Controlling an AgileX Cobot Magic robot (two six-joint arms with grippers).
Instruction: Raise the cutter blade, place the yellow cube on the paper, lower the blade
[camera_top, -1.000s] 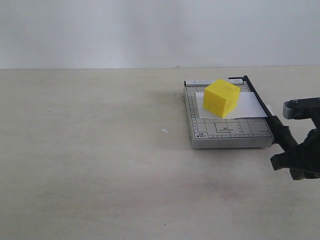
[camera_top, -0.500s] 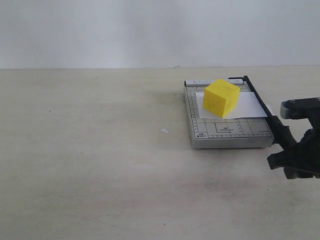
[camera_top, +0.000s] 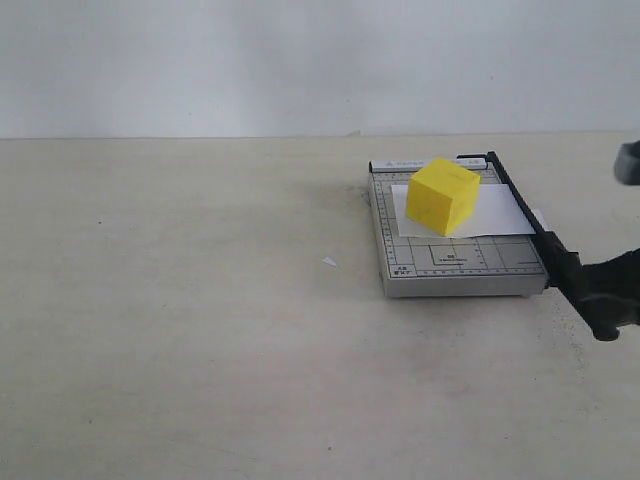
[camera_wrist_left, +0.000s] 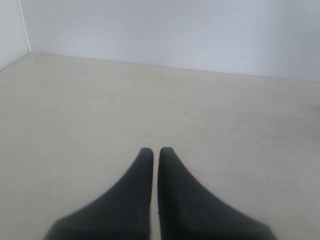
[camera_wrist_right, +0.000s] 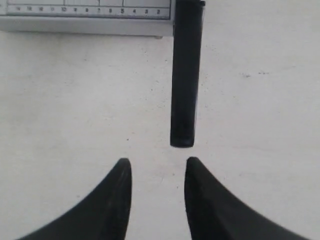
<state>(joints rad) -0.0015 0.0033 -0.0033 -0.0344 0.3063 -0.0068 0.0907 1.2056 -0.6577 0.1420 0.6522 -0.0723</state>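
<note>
— One big pale beige desk (camera_top: 200, 330) takes up nearly everything I can see. What's on it?

— A small grey gridded cutter board (camera_top: 455, 265), lying flat toward the desk's far edge, right of the middle. It has ruler marks along its near edge.

— And on the board?

— A plain white rectangular sheet of paper (camera_top: 500, 210) across the far half. One bit pokes out past the board's right edge.

— Is the blade up or down?

— Down. The long thin black cutter blade (camera_top: 517, 195) lies flat along the board's right edge, over the paper, and it runs from the board's far right corner. Its thick rounded black handle (camera_wrist_right: 185, 75) sticks out past the board's near edge, over bare desk.

— Where's the cube?

— The bright yellow cube (camera_top: 442, 195) sits on the left half of the paper. It's turned a little so one corner faces us, and it stands apart from the blade.

— Is anything gripping that handle?

— No. The right gripper (camera_wrist_right: 157, 167) is just off the handle's tip. Its two black fingers are parted with nothing between them, and a strip of desk shows before the handle.

— And the other one?

— The left gripper (camera_wrist_left: 155, 152) is over bare desk, fingers pressed together and empty.

— Anything else?

— A tiny white scrap (camera_top: 328, 262) on the desk, left of the board.
</note>
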